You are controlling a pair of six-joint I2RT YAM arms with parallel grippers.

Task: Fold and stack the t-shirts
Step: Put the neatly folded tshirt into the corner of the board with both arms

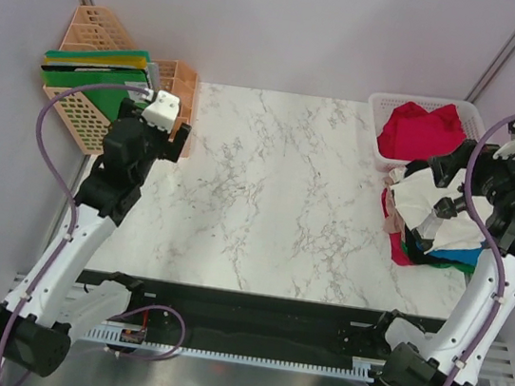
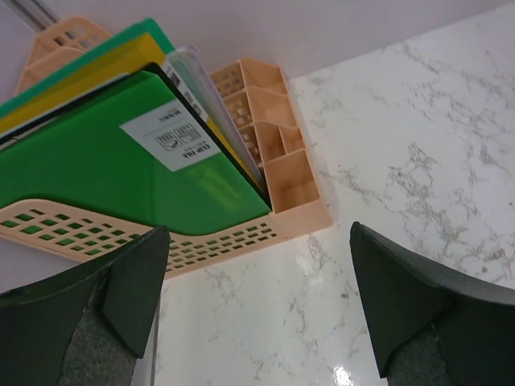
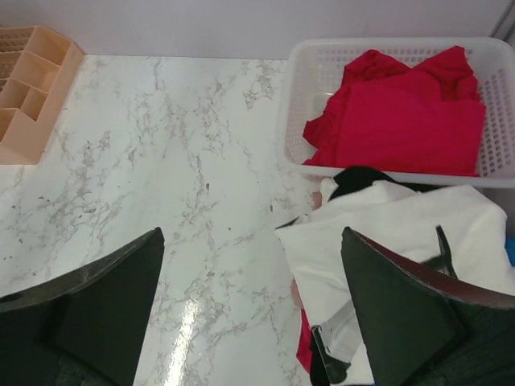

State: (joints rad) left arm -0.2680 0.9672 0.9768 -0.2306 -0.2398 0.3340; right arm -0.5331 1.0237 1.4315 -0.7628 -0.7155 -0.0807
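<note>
A heap of t-shirts lies at the table's right edge: a large white one on top, with black, red and blue cloth showing beneath. Another red t-shirt sits crumpled in the white mesh basket behind the heap. My right gripper hangs open above the heap's left edge, holding nothing. My left gripper is open and empty over bare marble at the far left, by the folder rack.
An orange plastic rack with green and yellow folders stands at the back left corner. The marble table top stretches between the arms. Grey walls close in the back and sides.
</note>
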